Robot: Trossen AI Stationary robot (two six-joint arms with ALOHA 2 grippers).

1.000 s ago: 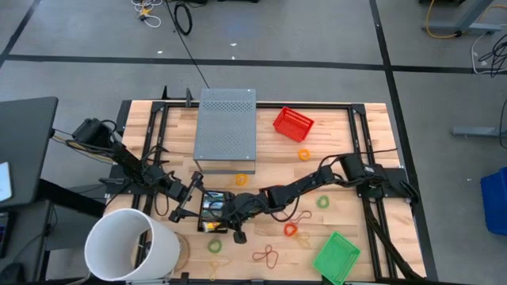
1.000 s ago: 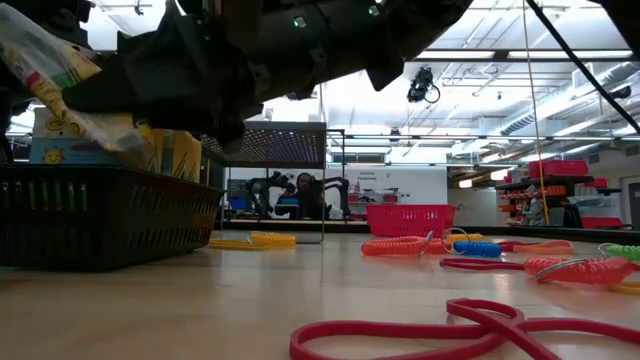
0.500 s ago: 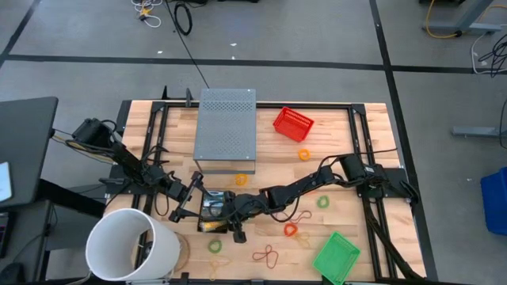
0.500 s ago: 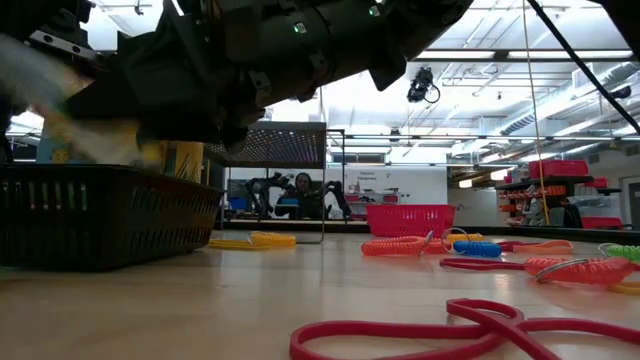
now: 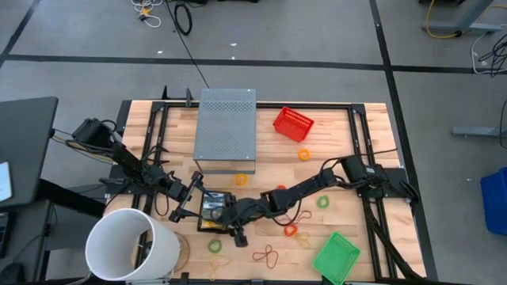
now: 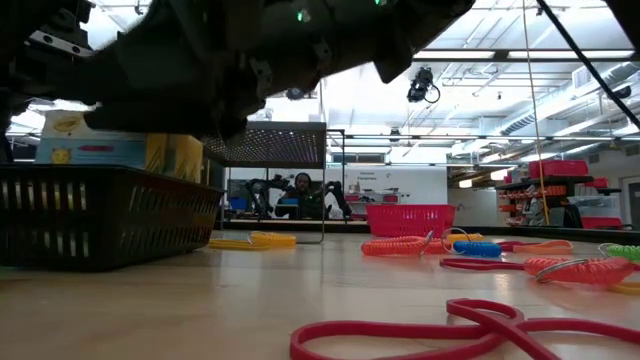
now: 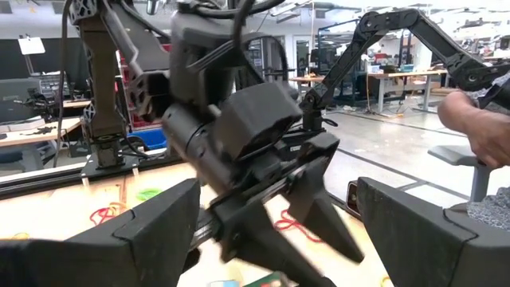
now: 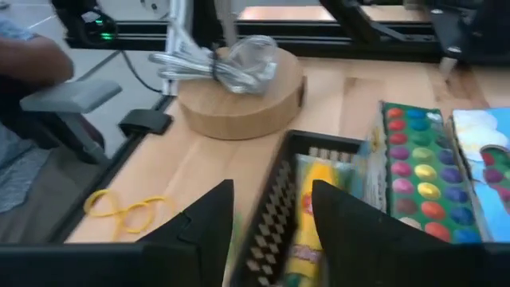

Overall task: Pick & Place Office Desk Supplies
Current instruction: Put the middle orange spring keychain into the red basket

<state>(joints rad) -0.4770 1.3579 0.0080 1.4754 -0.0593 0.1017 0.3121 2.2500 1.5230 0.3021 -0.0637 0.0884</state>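
A black basket [image 5: 210, 212] stands at the table's near left and holds crayon-style boxes. One yellow-and-blue box [image 6: 100, 150] lies level on top. In the right wrist view I see a yellow plastic-wrapped packet and a box printed with colour dots [image 8: 414, 167] inside it. My right gripper [image 8: 271, 191] hovers open over the basket's wall [image 8: 275, 211], reaching in from the table's right. My left gripper [image 7: 275, 191] waits wide open just left of the basket [image 5: 190, 198], facing the right arm. Rubber-band loops lie about, among them a red one [image 5: 268, 255] and a yellow one [image 8: 123, 209].
A grey perforated box [image 5: 226, 131] stands behind the basket. A red basket [image 5: 293, 123] is at the far right and a green one [image 5: 336, 256] at the near right. A large white bucket [image 5: 131, 245] sits at the near left corner, next to a round wooden disc [image 8: 239, 100].
My right gripper has opened and let go of a plastic-wrapped packet. It held the packet tilted above the black basket's left end. The packet has dropped and now lies beside the boxes in the basket.
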